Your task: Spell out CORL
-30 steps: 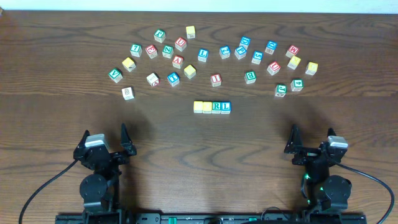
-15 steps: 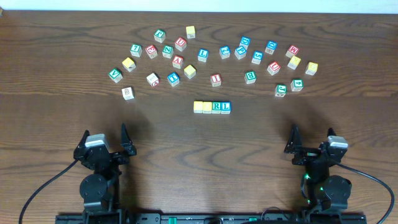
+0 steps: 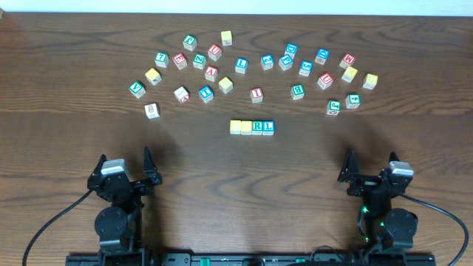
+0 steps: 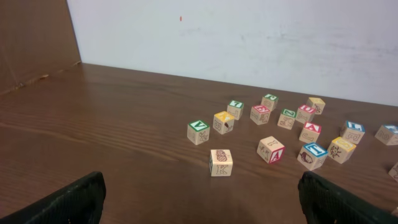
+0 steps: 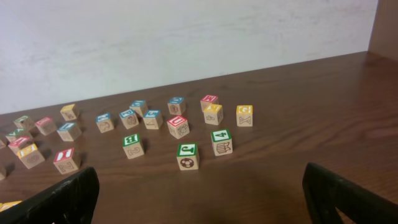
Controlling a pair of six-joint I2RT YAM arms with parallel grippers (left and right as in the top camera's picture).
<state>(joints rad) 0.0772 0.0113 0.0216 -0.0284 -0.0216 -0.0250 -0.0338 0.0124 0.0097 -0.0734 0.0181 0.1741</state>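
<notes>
Four cubes stand in a tight row at mid-table: two yellow-faced cubes [image 3: 236, 127] [image 3: 246, 127], a white cube with a green R [image 3: 257, 127], and a blue L cube [image 3: 268, 127]. My left gripper [image 3: 123, 171] is open and empty near the front left edge, far from the row. My right gripper [image 3: 372, 172] is open and empty near the front right edge. In the left wrist view its black fingertips [image 4: 59, 202] frame bare table. In the right wrist view its fingertips [image 5: 345, 199] do the same. The row is out of both wrist views, except a yellow corner [image 5: 6, 205].
Several loose letter cubes lie in an arc across the far half of the table, from a green V cube [image 3: 137, 89] on the left to a yellow cube [image 3: 369, 80] on the right. A second blue L cube [image 3: 241, 65] sits among them. A white wall [image 4: 249, 37] backs the table.
</notes>
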